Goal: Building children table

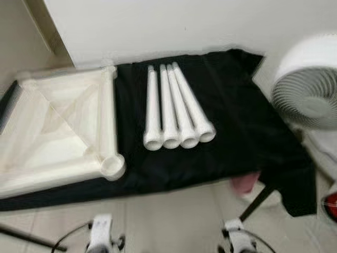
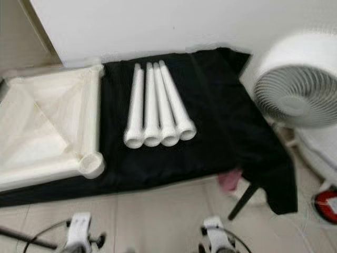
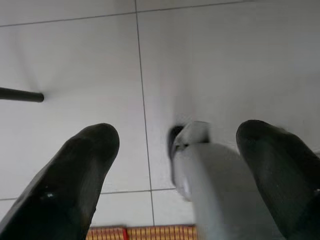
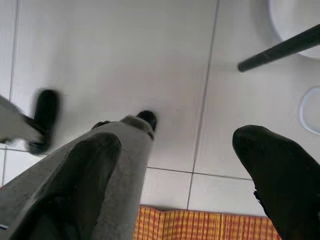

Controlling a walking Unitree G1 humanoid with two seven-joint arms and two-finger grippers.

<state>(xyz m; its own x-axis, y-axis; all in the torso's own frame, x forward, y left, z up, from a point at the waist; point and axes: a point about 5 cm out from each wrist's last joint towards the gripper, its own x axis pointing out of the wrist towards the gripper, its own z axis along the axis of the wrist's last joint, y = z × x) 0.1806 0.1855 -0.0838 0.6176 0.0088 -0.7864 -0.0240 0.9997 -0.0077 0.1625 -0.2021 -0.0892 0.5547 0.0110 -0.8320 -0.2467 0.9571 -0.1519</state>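
At the far left, an upturned white tabletop [image 1: 58, 126] lay on a black cloth [image 1: 231, 116] spread over a raised table [image 1: 174, 216], its round corner socket [image 1: 112, 166] facing up at the near right corner. To its right on the cloth, four white table legs [image 1: 176, 108] rested side by side, touching, long axes running away from the robot toward the wall [image 1: 158, 26], the wide open ends nearest the camera and slightly fanned. Farther right stood a white fan [image 2: 297, 87], with a red-and-white object [image 2: 327, 204] on the floor that the right eye view showed more fully. The wrist views added bare tiles and a woven orange mat edge [image 4: 200, 225]. The left gripper [image 3: 175, 165] hung over the floor with fingers spread apart; the right gripper [image 4: 180, 170] likewise hung with fingers apart, grasping nothing.
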